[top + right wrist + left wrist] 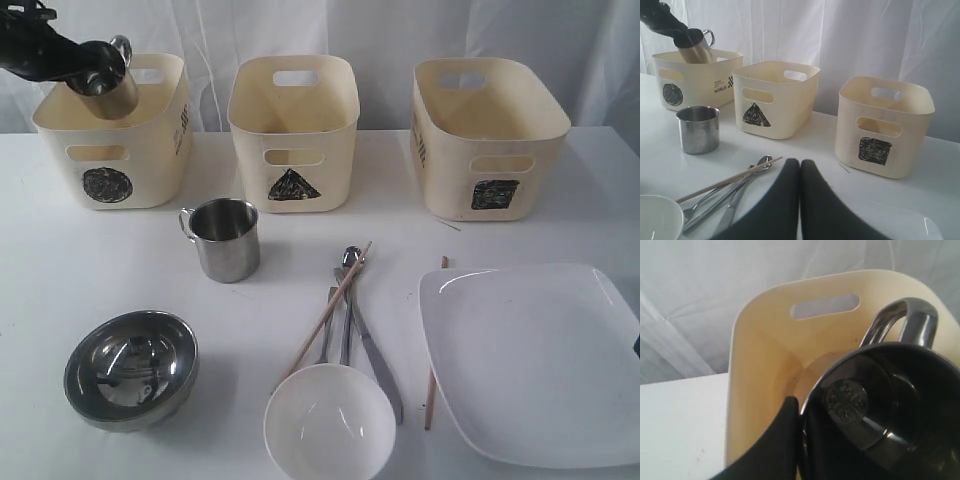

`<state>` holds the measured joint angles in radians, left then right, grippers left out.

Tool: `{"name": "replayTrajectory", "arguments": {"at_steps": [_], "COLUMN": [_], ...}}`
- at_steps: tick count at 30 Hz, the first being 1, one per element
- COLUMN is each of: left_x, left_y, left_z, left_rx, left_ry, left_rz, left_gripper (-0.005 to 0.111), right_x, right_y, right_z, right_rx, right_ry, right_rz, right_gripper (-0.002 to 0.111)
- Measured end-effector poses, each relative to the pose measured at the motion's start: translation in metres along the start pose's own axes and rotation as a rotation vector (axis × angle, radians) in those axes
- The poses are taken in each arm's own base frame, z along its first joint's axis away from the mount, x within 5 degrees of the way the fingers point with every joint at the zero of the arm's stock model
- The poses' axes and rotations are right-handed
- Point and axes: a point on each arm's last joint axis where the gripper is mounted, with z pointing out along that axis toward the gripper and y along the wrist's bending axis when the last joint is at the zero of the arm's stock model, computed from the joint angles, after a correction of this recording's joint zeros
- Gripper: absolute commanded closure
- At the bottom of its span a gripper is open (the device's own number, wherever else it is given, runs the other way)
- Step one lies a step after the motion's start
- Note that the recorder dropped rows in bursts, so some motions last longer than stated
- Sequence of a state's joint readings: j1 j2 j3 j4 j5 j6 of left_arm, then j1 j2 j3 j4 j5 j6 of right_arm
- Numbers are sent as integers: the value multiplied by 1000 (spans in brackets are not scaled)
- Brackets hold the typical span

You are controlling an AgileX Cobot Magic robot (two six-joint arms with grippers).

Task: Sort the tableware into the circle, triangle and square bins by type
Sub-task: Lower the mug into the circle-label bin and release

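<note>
My left gripper (85, 62) is shut on the rim of a steel mug (103, 80), holding it tilted over the circle bin (115, 150). In the left wrist view one black finger (782, 440) presses the wall of that mug (890, 410) above the bin's inside (765, 365). A second steel mug (226, 240) stands in front of the triangle bin (293, 135). The steel bowl (131, 368), white bowl (330, 425) and square plate (535, 360) lie along the front. Spoon, fork and knife (348, 300) lie with one chopstick (325, 315) across them. My right gripper (800, 167) is shut and empty.
The square bin (488, 140) stands at the back right. A second chopstick (435, 350) lies partly under the plate's left edge. White curtains hang behind the bins.
</note>
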<state>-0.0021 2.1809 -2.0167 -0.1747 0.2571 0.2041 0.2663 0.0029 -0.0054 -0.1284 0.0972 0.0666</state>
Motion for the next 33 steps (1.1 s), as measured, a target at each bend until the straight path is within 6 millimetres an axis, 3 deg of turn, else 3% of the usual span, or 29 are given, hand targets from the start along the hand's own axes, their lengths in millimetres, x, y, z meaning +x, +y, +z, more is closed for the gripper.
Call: {"name": "replayTrajectory", "arguments": {"at_steps": [6,14,23,33], "left_x": [20,14,-9,-19], "left_y": [0,-4,-12,-25], "left_z": [24,20,-21,-100], "left_rx": [9,44,126,211], "left_ry": [43,19,79,175], "left_rz": [-29,-108,-84,-17], "left_gripper": [105,63,60,61], "right_x": [0,0,0,0], "right_y": [0,0,0,0], "right_z": [0,0,0,0], "right_rx": [0,0,0,0], "right_ry": [0,0,0,0], "right_rz": [0,0,0,0], "right_gripper": [108,108,108,108]}}
